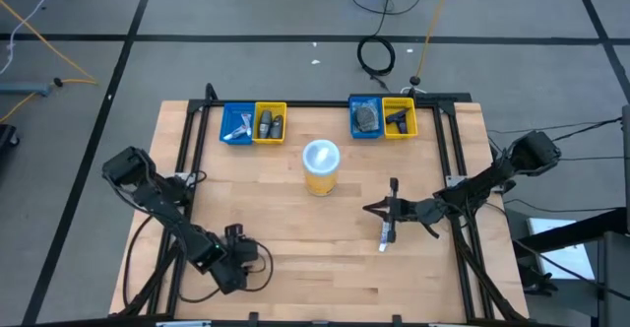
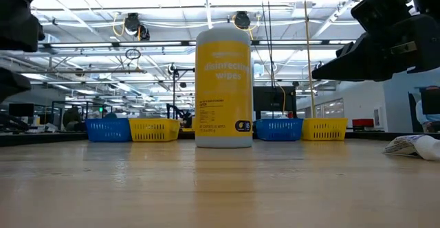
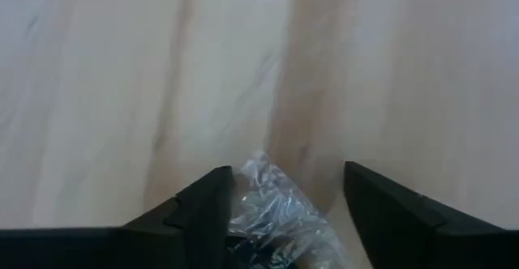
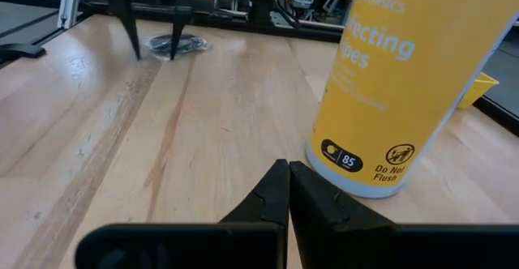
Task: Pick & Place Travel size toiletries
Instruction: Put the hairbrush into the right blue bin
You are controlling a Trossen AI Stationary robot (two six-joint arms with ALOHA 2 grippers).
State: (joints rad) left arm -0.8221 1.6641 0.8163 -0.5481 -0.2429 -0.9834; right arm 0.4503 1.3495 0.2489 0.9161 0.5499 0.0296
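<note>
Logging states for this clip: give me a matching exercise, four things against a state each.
Things:
1 left tool
2 right tool
3 canister
4 tube

States:
A standing upright
B shut, holding nothing
C lying flat
D open, astride a wrapped disc

Pairs: 1-D; 2-B; 3-A; 4-C
</note>
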